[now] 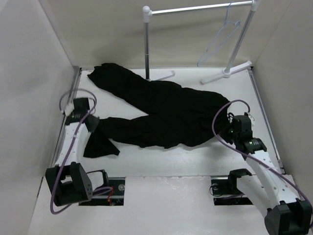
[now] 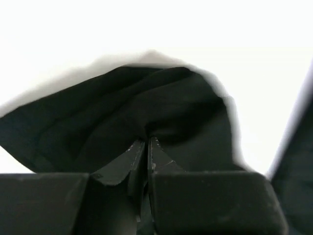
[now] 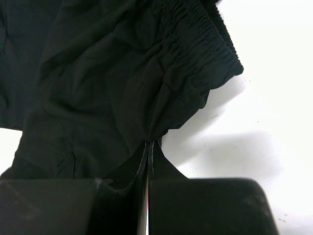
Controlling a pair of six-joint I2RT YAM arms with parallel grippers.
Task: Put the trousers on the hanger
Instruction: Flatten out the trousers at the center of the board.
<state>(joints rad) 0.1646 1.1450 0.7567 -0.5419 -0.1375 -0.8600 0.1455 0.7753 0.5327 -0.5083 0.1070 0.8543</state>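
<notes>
Left gripper [image 2: 146,142] pinching trousers [image 1: 161,112] leg, right gripper [image 3: 150,144] pinching waist end

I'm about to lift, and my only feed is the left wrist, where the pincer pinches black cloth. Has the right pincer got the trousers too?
Observer: Yes, the right pincer is shut on a fold of the trousers, close to the gathered waistband.
Operator: Where's the hanger?
Observer: The hanger hangs on the rail at the far right, apart from the trousers.
Operator: Which part does my left pincer hold?
Observer: From above, it sits near one leg's end, at the table's left.
</notes>
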